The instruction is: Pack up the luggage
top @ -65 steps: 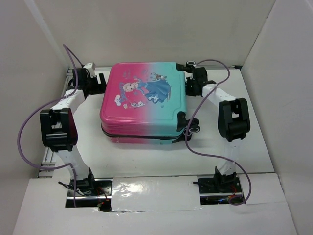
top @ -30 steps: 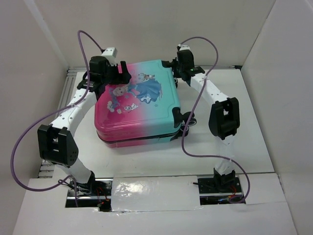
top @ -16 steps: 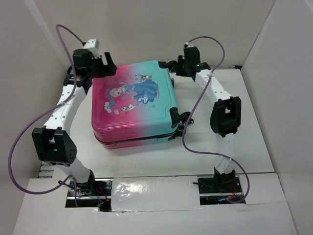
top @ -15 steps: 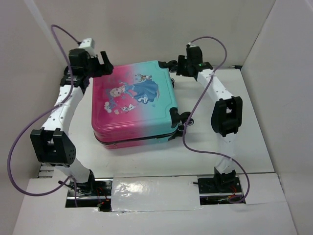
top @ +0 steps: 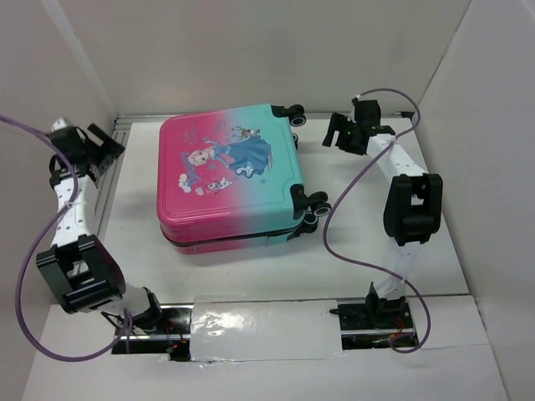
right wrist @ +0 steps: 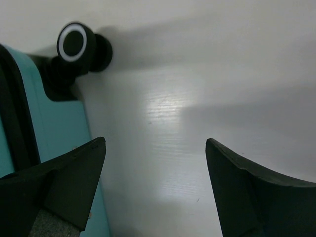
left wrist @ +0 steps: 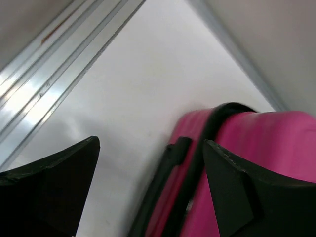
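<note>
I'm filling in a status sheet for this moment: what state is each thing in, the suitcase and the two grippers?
luggage: shut, lying flat on the table, printed side up.
left gripper: open, empty, off the luggage's pink end, not touching it.
right gripper: open, empty, beside the far wheel, not touching it.

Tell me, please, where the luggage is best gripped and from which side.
Probably the far wheel mount at the teal end of the luggage, coming from the right with the open right pincer. The shell lies flat and broad, while the wheels stick out as narrow knobs on that side.
</note>
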Controlling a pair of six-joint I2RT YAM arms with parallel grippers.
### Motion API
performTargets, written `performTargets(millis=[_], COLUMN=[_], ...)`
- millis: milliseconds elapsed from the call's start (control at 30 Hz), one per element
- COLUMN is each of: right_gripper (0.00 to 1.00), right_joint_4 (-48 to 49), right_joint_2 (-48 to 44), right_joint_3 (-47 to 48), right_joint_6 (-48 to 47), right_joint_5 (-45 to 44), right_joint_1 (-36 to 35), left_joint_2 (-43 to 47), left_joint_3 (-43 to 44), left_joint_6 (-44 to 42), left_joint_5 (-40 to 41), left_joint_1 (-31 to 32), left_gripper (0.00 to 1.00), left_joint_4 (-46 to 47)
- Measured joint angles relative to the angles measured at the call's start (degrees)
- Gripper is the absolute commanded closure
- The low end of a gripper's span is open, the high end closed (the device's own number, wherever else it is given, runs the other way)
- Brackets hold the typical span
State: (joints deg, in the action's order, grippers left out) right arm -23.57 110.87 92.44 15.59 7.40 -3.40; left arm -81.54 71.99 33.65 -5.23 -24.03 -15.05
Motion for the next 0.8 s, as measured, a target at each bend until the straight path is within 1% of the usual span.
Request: performTargets(millis=[100,233,333,500,600,800], right_gripper=[0.13,0.15,0.15,0.15,0.15,0.15], right_joint_4=[2.6,3.3,4.4,6.4,6.9,8.5], right_joint_2=[-0.2,0.8,1.3,1.3,1.3,1.3], right_joint_3=[-5.1,-9.5,-11.0,-13.6,-14.3,-18.0], right_joint_6=[0.3,1.3,2.0,2.6,2.8,3.3], right_joint_5=[2.0,4.0,5.3,7.4,8.7,10.0], right_joint_1=[-0.9,-2.9,-4.2,-5.7,-5.8,-6.2], left_joint_2=[-1.1,-3.8,-5.0,-4.8,-4.6,-4.4], left_joint_3=[-8.9,-17.8,-20.2,-26.8,-30.0,-30.6], left_joint_6=[4.4,8.5,9.1,7.1,6.1,3.8], left_joint_5=[-0.6,-0.5,-0.5,-7.2,-9.9,-10.8], left_joint_1=[-2.0,-1.3,-0.6,-0.2,0.2,1.9], left_gripper=[0.04,0.05,0.06,0.07,0.07,0.09], left_joint_4=[1.0,0.8,0.7,9.0,10.6,13.9])
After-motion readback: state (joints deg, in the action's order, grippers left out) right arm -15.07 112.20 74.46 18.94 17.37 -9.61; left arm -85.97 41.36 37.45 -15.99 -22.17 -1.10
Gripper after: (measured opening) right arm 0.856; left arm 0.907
